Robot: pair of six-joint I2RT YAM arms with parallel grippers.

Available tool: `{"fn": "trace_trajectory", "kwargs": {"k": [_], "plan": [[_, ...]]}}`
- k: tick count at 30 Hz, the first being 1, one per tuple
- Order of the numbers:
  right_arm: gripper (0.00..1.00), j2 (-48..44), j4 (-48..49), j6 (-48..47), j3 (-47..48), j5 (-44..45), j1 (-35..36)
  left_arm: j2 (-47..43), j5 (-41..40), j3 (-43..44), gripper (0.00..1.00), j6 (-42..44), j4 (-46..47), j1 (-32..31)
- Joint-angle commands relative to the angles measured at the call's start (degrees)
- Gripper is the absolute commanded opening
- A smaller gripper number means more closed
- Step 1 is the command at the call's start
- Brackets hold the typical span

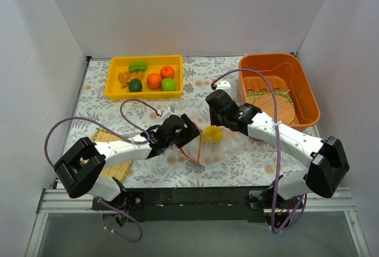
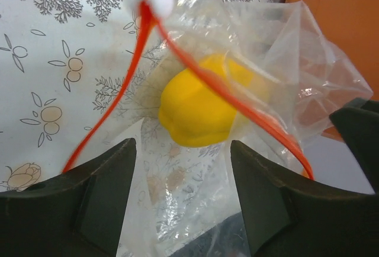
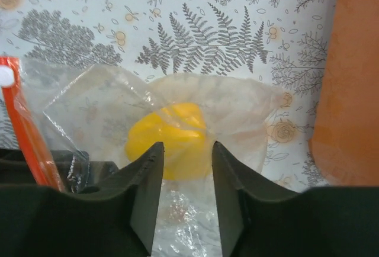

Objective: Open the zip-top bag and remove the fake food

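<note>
The clear zip-top bag lies on the floral cloth between my two grippers, its orange-red zip strip hanging open in a loop. A yellow fake food piece is inside it. My left gripper is open, with bag film between its fingers and the yellow piece just beyond the tips. My right gripper is partly open over the bag's other end, with the yellow piece just past its tips. Other fake food lies in the yellow tray.
The yellow tray at the back left holds two orange balls, a bright green ball, dark green pieces and a tan piece. An orange bin at the back right holds a patterned mat and a woven disc. A straw mat lies under my left arm.
</note>
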Motion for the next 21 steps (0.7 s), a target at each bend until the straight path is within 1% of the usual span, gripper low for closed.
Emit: {"fn": "trace_trajectory", "kwargs": {"k": [1, 3, 7, 9, 11, 12, 13, 14, 17, 19, 20, 21], "plan": [[0.53, -0.2, -3.3, 1.4, 1.6, 1.8, 1.0, 0.5, 0.8, -0.3, 0.63, 1.4, 2.8, -0.3], [0.59, -1.7, -4.8, 1.8, 2.2, 3.1, 2.2, 1.1, 0.7, -0.4, 0.62, 1.3, 3.3, -0.3], [0.57, -3.7, -4.5, 2.9, 1.4, 2.8, 3.3, 1.8, 0.8, -0.6, 0.60, 1.5, 4.6, -0.3], [0.56, -2.2, -4.6, 3.4, 1.2, 2.8, 3.4, 2.0, 0.8, -0.4, 0.61, 1.8, 5.1, -0.3], [0.56, -0.8, -7.3, 5.2, 2.3, 2.4, 3.7, 2.3, 1.0, -0.2, 0.62, 1.9, 5.0, -0.3], [0.55, -0.1, -8.2, 6.0, 2.7, 3.2, 4.7, 2.3, 1.0, -0.2, 0.63, 1.9, 5.1, -0.3], [0.55, 0.1, -9.8, 7.5, 3.5, 8.0, 6.3, 2.4, 1.0, -0.1, 0.63, 1.9, 5.1, -0.3], [0.56, 0.1, -12.1, 9.1, 4.8, 9.9, 8.6, 2.5, 1.0, -0.2, 0.63, 1.9, 5.1, -0.3], [0.55, -0.8, -8.4, 7.8, 3.0, 9.1, 8.5, 2.7, 1.0, -0.6, 0.63, 1.8, 5.2, -0.3], [0.54, -0.3, -8.1, 8.1, 2.5, 9.1, 7.6, 2.5, 1.0, -1.0, 0.63, 1.9, 5.3, -0.3], [0.54, -0.1, -7.9, 8.1, 2.2, 8.5, 6.0, 2.4, 0.9, -1.1, 0.63, 1.9, 5.3, -0.3], [0.54, -0.1, -4.9, 7.2, 0.4, 6.6, 5.2, 2.3, 0.9, -1.0, 0.63, 1.9, 5.3, -0.3]]}}
